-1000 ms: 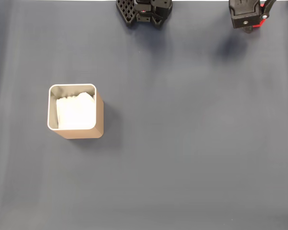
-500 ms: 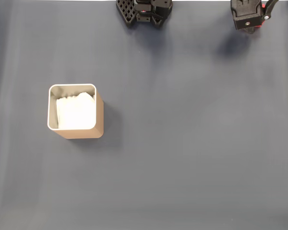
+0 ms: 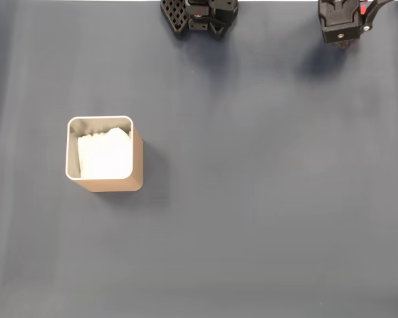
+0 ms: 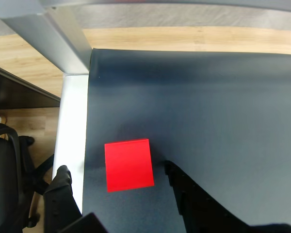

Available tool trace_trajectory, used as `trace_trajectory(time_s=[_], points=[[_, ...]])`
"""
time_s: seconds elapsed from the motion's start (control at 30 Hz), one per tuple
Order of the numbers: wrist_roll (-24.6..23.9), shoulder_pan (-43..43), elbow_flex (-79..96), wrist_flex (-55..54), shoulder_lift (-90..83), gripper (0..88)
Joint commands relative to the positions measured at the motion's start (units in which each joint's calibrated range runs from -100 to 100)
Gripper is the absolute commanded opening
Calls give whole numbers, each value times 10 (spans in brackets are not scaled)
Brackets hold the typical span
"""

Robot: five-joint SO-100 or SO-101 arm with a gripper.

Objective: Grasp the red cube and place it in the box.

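Red cube (image 4: 129,165) sits near the table (image 4: 208,111) edge, between the fingers of the hand (image 4: 117,180); jaws spread wide, gripping nothing. Looks rigid, light, matte: pinch opposite flat faces. Box (image 3: 138,165) well apart, mid-left in fixed view.

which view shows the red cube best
The wrist view: the red cube lies in full sight on the dark mat, between the open jaws, near the mat's edge. In the fixed view the arm's head covers that spot at the top right, so no clear sight of it there.
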Motion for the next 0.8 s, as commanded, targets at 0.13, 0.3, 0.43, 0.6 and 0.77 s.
trace_trajectory(time_s=[0.13, 0.3, 0.43, 0.6, 0.77], points=[[-2, -4, -9, -12, 6, 456], [-2, -4, -9, -15, 10, 456], [0, -4, -10, -17, 11, 455], [0, -3, -11, -18, 14, 438], [-2, -3, -13, -18, 15, 340]])
